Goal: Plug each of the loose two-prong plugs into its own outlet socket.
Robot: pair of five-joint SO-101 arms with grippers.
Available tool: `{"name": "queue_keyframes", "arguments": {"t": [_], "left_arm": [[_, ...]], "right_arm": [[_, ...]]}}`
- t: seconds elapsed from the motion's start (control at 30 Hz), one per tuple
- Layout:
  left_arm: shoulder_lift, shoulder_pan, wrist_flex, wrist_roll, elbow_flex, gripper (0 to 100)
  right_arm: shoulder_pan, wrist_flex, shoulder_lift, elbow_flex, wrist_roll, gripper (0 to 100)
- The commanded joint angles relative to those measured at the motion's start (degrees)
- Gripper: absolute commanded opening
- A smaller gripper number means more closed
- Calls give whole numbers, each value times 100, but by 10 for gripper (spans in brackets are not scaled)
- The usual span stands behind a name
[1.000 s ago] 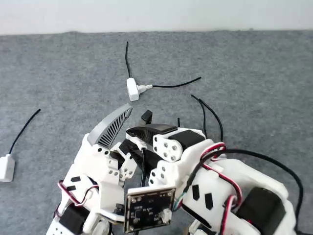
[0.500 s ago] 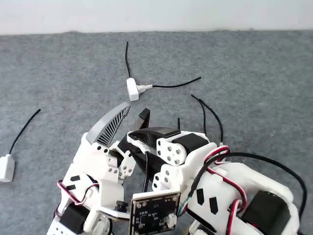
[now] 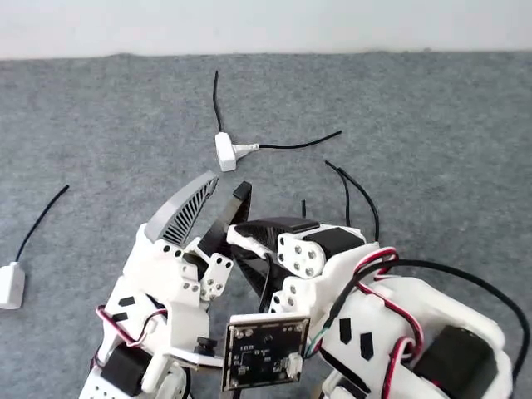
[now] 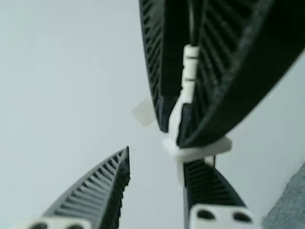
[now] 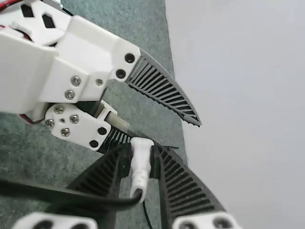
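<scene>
Both arms are bunched together at the 6 o'clock side of the grey table (image 3: 440, 125), wrists nearly touching. The right end effector (image 5: 141, 148) is pinching a white two-prong plug (image 5: 139, 171) between its dark ribbed fingers, with the plug's black cord trailing back toward the arm. The plug is held up off the table, right against the left arm's hardware.

The left end effector (image 3: 230, 184) is spread wide, one pale ribbed finger and one dark finger, holding nothing. The left wrist view has the held plug sitting just past the tip of one of those fingers.

Out at 12 o'clock from the arms, near the middle of the table, lies a small white socket block (image 3: 224, 152). A thin black cord runs up from it toward the far wall. A little white connector (image 3: 243, 150) pokes out of its 3 o'clock side with another cord curving away; it looks plugged in, though from here I can't be certain it's fully seated.

At 9 o'clock, at the very edge of the high view, sits a second white block (image 3: 10, 285) with a cord arcing up from it. At about 2 o'clock from the end effectors, a couple of loose black cords (image 3: 359, 194) curl over the table beside the right arm.
</scene>
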Motion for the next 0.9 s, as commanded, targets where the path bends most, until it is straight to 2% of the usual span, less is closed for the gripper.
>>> {"name": "queue_keyframes", "arguments": {"t": [0.0, 0.43, 0.77, 0.87], "left_arm": [[-114, -53, -62, 88, -374, 160], [-114, -62, -62, 88, -347, 160], [-114, -62, -53, 88, -40, 160], [-114, -387, -53, 193, 312, 160]], "right_arm": [[189, 101, 48, 246, -53, 9], [189, -848, -1305, 1987, -18, 9], [189, -822, -1516, 2092, -44, 9], [198, -725, -1516, 2092, -53, 9]]}}
